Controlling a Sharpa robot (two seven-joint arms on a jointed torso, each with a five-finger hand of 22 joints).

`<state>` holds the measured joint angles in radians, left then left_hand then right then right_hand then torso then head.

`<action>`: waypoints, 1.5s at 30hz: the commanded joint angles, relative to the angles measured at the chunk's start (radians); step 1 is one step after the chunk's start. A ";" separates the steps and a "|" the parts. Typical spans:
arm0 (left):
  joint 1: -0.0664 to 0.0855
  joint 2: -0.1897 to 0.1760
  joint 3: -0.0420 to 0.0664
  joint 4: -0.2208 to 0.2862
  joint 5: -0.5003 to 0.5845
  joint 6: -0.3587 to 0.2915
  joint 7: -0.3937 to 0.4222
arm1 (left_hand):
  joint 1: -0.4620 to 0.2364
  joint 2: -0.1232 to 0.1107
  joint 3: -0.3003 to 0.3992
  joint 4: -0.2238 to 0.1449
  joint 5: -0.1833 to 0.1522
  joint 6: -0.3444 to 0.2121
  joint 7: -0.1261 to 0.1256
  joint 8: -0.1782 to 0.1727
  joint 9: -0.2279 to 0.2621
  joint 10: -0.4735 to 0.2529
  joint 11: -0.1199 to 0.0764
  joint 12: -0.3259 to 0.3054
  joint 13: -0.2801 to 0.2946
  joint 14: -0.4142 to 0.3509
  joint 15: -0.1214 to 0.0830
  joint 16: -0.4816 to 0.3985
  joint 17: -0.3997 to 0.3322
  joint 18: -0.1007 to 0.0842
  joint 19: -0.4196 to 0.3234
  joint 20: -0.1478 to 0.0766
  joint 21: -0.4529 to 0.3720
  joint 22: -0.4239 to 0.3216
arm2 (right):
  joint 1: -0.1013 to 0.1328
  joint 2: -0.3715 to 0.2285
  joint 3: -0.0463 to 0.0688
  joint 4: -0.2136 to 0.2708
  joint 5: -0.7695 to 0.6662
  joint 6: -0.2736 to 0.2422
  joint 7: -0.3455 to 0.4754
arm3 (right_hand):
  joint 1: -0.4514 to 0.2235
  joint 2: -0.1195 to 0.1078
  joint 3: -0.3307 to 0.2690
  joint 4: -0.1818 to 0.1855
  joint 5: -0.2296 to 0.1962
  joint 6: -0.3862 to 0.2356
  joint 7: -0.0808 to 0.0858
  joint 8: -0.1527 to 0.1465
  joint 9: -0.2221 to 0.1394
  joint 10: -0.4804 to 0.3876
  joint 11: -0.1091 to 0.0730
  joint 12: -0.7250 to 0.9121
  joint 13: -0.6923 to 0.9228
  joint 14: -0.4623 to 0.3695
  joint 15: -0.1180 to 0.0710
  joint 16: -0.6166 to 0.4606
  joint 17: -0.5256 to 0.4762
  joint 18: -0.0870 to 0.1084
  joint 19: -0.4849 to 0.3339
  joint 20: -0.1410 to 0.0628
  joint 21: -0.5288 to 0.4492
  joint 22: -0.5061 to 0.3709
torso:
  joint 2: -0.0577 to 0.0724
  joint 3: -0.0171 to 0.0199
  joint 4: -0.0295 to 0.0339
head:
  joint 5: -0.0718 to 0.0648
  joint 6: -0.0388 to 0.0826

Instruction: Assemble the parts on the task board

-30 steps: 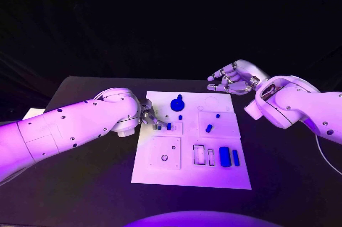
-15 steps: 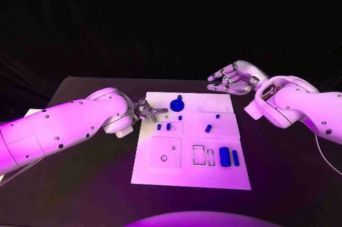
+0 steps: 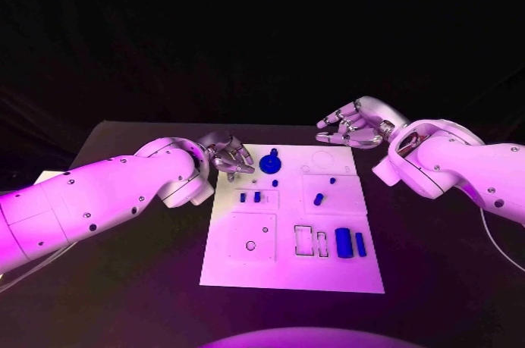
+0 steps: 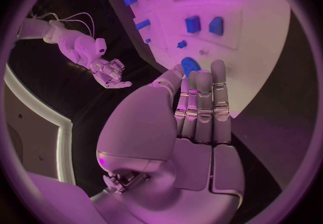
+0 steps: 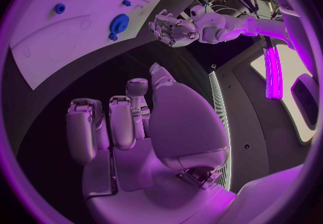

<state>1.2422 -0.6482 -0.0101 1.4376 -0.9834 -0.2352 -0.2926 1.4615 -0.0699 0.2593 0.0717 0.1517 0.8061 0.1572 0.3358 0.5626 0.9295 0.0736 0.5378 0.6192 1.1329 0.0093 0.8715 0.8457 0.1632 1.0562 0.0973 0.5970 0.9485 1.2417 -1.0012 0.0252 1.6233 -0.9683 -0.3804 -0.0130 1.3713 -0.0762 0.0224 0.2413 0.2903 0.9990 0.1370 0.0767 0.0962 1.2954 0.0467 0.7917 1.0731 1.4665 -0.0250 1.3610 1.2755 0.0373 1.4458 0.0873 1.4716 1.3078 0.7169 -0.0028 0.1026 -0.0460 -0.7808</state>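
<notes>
**White task board lying mid-table, both hands empty**

White task board [image 3: 293, 227] is lying flat on the black table [image 3: 121, 287], carrying small blue parts: a round disc [image 3: 271, 163] near its far edge, two short pegs [image 3: 249, 198] just nearer than the disc, and a long block [image 3: 344, 240] by its near right side. The left hand [image 3: 230, 155] is hovering at the board's far left corner, fingers curled and partly open, holding nothing. The right hand [image 3: 352, 123] is hanging beyond the board's far right corner, fingers loosely curled and apart, empty.
</notes>
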 commanded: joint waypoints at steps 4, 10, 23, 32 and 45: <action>0.001 0.058 -0.005 -0.042 -0.351 -0.073 0.248 | -0.006 -0.083 0.076 0.011 -0.025 0.059 -0.011 -0.102 -0.138 0.057 0.006 -0.169 -0.199 0.074 -0.001 -0.024 -0.052 0.020 0.077 0.013 0.012 -0.003 | -0.002 0.009 -0.001 -0.003 -0.004 0.011 0.006 | -0.003 0.004 -0.002 0.005 0.001 0.005 -0.001 0.005 0.001 -0.003 0.001 -0.004 -0.001 0.040 0.001 -0.004 -0.001 0.007 -0.007 0.001 -0.003 0.095 | 0.003 0.0009 -0.0068 | -0.003 0.010; 0.001 0.109 -0.011 -0.087 -0.513 0.032 0.228 | -0.032 -0.118 0.082 0.028 -0.027 0.113 -0.020 -0.158 -0.218 0.091 0.010 -0.272 -0.325 0.245 -0.006 0.179 0.126 -0.031 0.257 0.010 0.302 0.182 | -0.002 0.013 -0.001 -0.003 -0.004 0.012 0.006 | -0.003 0.004 -0.002 0.005 0.001 0.005 -0.001 0.005 0.001 -0.003 0.001 -0.004 -0.001 0.040 0.001 -0.004 -0.001 0.007 -0.007 0.001 -0.003 0.095 | 0.008 0.0013 -0.0110 | -0.003 0.015; 0.000 0.181 -0.024 -0.157 -0.638 0.195 0.181 | -0.048 -0.123 0.103 0.035 -0.022 0.206 -0.021 -0.212 -0.303 0.184 0.003 -0.357 -0.443 0.369 -0.016 0.445 0.363 -0.091 0.404 -0.002 0.640 0.414 | -0.002 0.016 -0.001 0.001 -0.006 0.012 0.007 | -0.003 0.004 -0.002 0.005 0.001 0.005 -0.001 0.005 0.001 -0.003 0.001 -0.004 -0.001 0.040 0.001 -0.004 -0.001 0.007 -0.007 0.001 -0.003 0.095 | 0.008 0.0009 -0.0117 | -0.006 0.010; -0.002 0.211 -0.026 -0.188 -0.645 0.209 0.173 | -0.050 -0.120 0.108 0.036 -0.021 0.217 -0.019 -0.221 -0.314 0.192 0.005 -0.378 -0.460 0.368 -0.016 0.433 0.335 -0.090 0.406 -0.003 0.639 0.414 | -0.002 0.020 -0.001 0.001 -0.007 0.012 0.008 | -0.003 0.004 -0.002 0.005 0.001 0.005 -0.001 0.005 0.001 -0.003 0.001 -0.004 -0.001 0.040 0.001 -0.004 -0.001 0.007 -0.007 0.001 -0.003 0.095 | 0.007 0.0001 -0.0105 | -0.008 0.009; -0.007 0.237 -0.026 -0.207 -0.649 0.235 0.167 | -0.037 -0.111 0.135 0.025 -0.020 0.241 -0.019 -0.230 -0.330 0.223 0.003 -0.402 -0.482 0.368 -0.018 0.432 0.315 -0.093 0.414 -0.004 0.654 0.426 | -0.002 0.022 -0.001 0.003 -0.008 0.013 0.008 | -0.003 0.004 -0.002 0.005 0.001 0.005 -0.001 0.005 0.001 -0.003 0.001 -0.004 -0.001 0.040 0.001 -0.004 -0.001 0.007 -0.007 0.001 -0.003 0.095 | 0.006 0.0009 -0.0099 | -0.012 0.002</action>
<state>1.2354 -0.4150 -0.0363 1.2305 -1.6206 -0.0334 -0.1208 1.4212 -0.1867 0.3881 0.0981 0.1288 1.0383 0.1391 0.1112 0.2340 1.1445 0.0760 0.1421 0.1385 1.4639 -0.0038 1.3088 1.1620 0.0851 1.4596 0.0943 1.2460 1.3079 1.2406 -0.9803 0.0240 1.6240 -0.9691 -0.3788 -0.0125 1.3713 -0.0762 0.0224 0.2413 0.2903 0.9989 0.1370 0.0767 0.0957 1.2954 0.0467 0.7917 1.0728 1.4665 -0.0250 1.3612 1.2754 0.0373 1.4446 0.0861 1.4716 1.3074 0.7239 -0.0022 0.0924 -0.0578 -0.7773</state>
